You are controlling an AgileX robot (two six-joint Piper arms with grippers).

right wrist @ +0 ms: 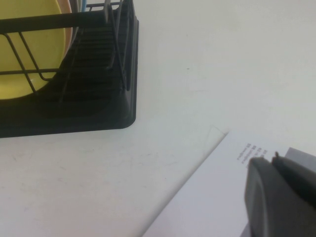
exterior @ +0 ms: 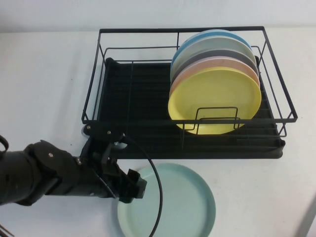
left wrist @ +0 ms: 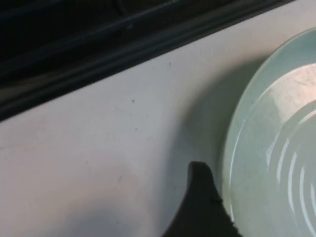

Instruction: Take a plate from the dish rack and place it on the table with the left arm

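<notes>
The white table (exterior: pixel 44 74) carries the black wire dish rack (exterior: pixel 190 74), whose long axis runs left to right across the far half of the high view, its ribbed drip tray (exterior: pixel 148 84) underneath. At the rack's right end stands a row of plates on edge, faces toward the robot: a yellow plate (exterior: pixel 215 101) in front, then pinkish, grey, pale and blue ones behind it. The mint-green plate (exterior: pixel 182 202) lies flat on the table, face up, just in front of the rack's near edge and apart from it; being round, it has no long axis. The left arm (exterior: pixel 44 173) reaches in from the left, low over the table, pointing right toward the plate. The left gripper (exterior: pixel 136 186) sits at the plate's left rim; only one dark fingertip (left wrist: pixel 200 207) shows in the left wrist view, beside the rim, so whether its fingers are spread or pressed together cannot be told. The right gripper (right wrist: pixel 281 197) hangs over a sheet of white paper (right wrist: pixel 217 197) to the right of the rack, its fingers pressed together.
</notes>
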